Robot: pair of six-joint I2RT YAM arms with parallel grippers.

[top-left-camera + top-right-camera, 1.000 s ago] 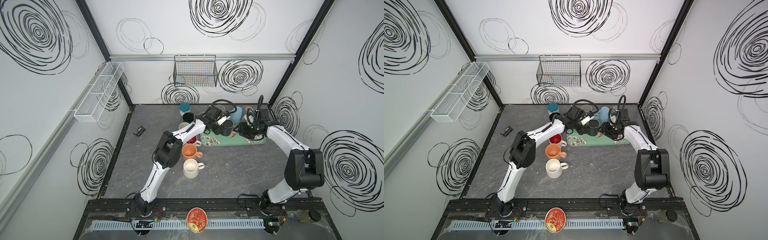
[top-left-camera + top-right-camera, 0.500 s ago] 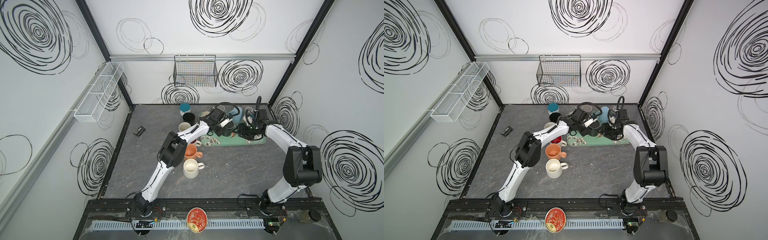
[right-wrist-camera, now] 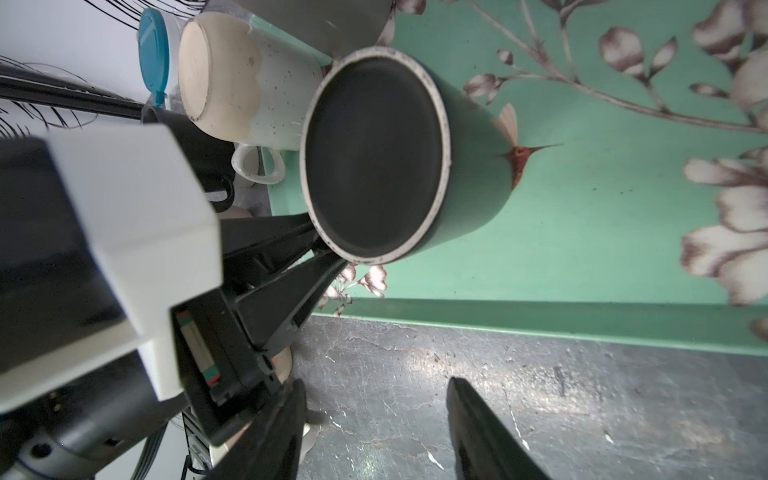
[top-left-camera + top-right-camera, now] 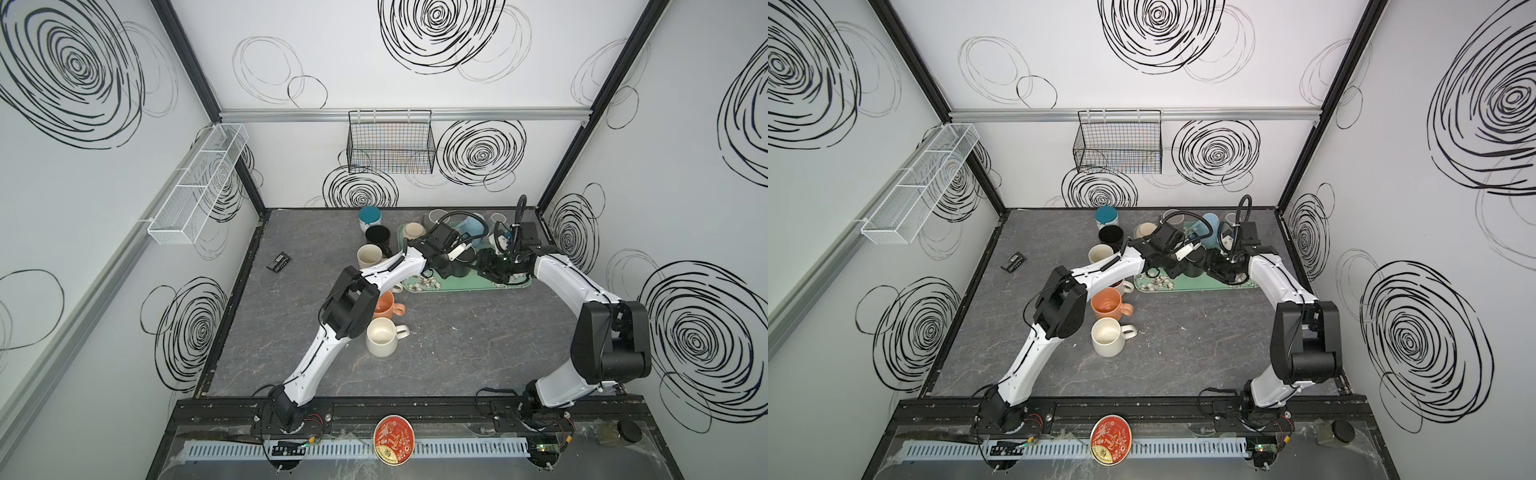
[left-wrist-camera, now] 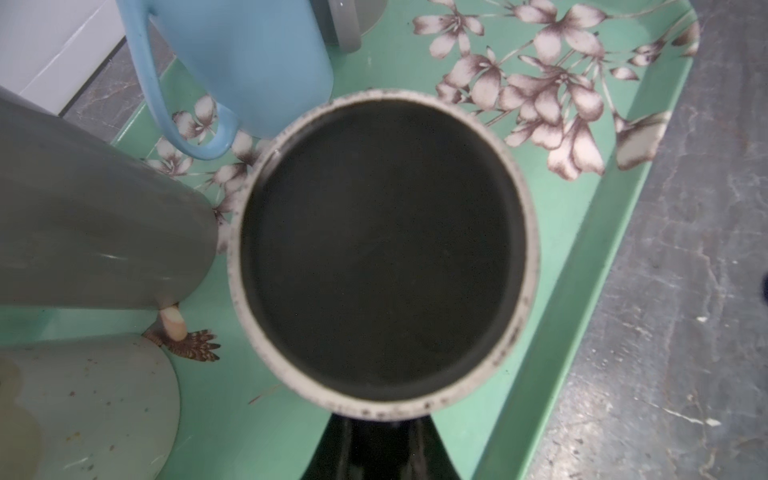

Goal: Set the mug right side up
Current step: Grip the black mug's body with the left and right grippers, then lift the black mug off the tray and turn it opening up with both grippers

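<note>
A dark green mug (image 5: 382, 249) stands upside down on the green flowered tray (image 5: 582, 257), its dark base with a pale speckled ring facing up. In both top views it sits at the tray's middle (image 4: 460, 271) (image 4: 1192, 267). My left gripper (image 3: 322, 249) reaches it from the side, and its two black fingers (image 3: 286, 237) meet close together at the mug's wall (image 3: 465, 178). The handle is hidden. My right gripper (image 3: 374, 399) hangs open over the grey table just off the tray's edge, a short way from the mug, with nothing between its fingers (image 3: 478, 419).
More upside-down mugs crowd the tray: a light blue one (image 5: 249, 62), a grey one (image 5: 83, 208) and a speckled cream one (image 3: 232, 79). Upright mugs stand on the table left of the tray, among them an orange one (image 4: 384, 305) and a cream one (image 4: 382, 336).
My left gripper has moved a little at the dark mug and drawn its fingers together on it. The right gripper has hardly moved.
</note>
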